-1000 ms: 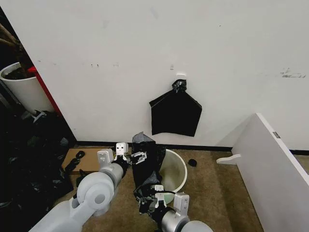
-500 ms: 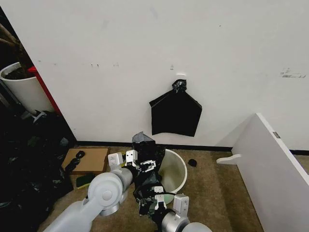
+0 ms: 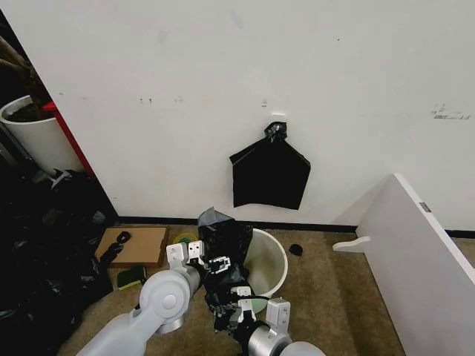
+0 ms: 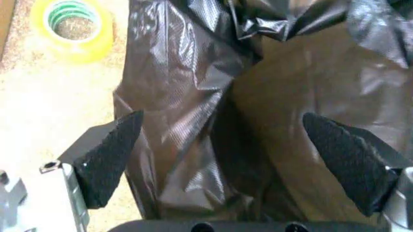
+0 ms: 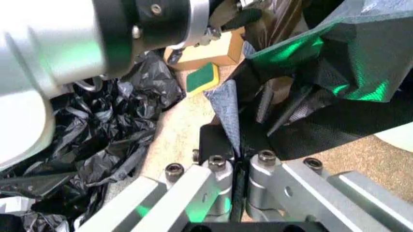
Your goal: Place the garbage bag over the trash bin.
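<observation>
Landmark = trash bin [image 3: 269, 261], round white, on carpet by the wall, open top up, tilted a bit toward the robot's left. Garbage bag [image 3: 221, 248] is a black crinkled column on the bin's left rim side, long axis approx vertical, peak pointing up above the rim, lower end bunched down by the near-left edge of the bin. Not spread over the rim; bin mouth mostly uncovered, pale inside visible.

L gripper [image 3: 211, 261] just left of the bin, at the bag's mid height. In the left wrist view the left gripper [image 4: 235, 159] has jaws spread wide, dark textured fingertips [image 4: 108, 153] either side of the bag [image 4: 187, 96] folds, film running between them; cannot tell if pads touch plastic.

R gripper [image 3: 239, 300] near side of the bin, just below the rim, at the bag's lower end. Right wrist view: right gripper [image 5: 237, 159] fingers pressed together w/ a thin bag [image 5: 310, 82] edge pinched in the seam, sheet fanning up and away from it.

Yellow tape roll [image 4: 72, 30] on carpet left of the bin, beside the bag. Flat black bag [image 3: 270, 172] hangs on the wall above and behind the bin. Cardboard [image 3: 136, 245] + green sponge [image 3: 130, 277] further left of the bin.
</observation>
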